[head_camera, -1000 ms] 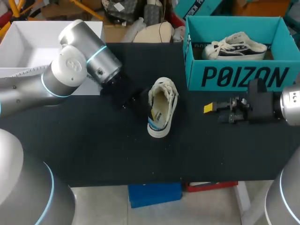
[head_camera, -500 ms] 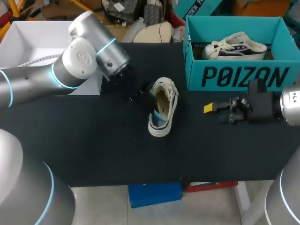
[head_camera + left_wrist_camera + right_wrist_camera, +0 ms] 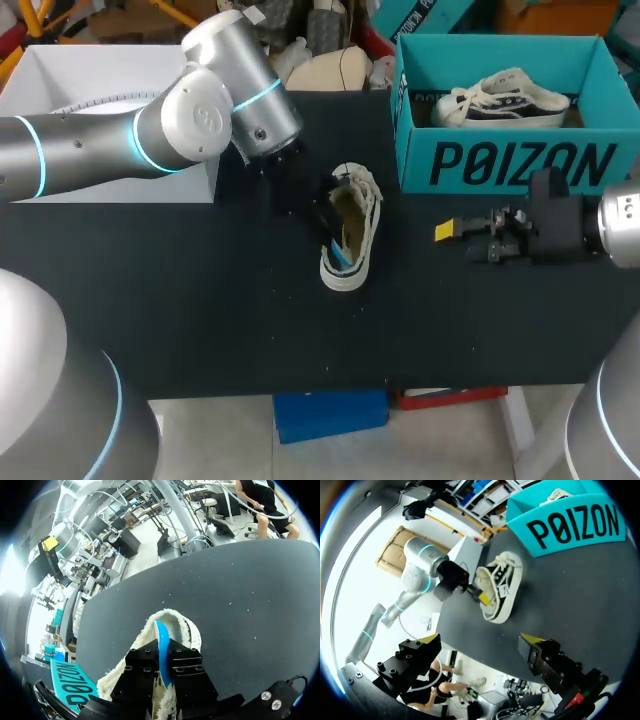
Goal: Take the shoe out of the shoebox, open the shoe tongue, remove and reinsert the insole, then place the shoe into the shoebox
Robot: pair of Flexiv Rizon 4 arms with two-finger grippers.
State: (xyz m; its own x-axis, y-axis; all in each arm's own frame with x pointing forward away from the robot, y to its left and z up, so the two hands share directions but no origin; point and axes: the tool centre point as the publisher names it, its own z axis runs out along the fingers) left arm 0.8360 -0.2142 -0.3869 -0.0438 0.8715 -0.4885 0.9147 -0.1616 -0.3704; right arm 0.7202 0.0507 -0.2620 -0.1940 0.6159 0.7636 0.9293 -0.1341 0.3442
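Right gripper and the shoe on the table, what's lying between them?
Nothing: the head view shows only bare black table between the right gripper and the shoe.

Black matte table top (image 3: 200, 300), scattered pale flecks on its surface, straight front edge, evenly lit

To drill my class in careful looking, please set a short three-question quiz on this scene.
1. True or false: a second shoe lies in the box.
2. What pinches the insole? A left fingers; B right fingers.
3. Fill in: the right fingers are ___.
Key: 1 true; 2 A; 3 open.
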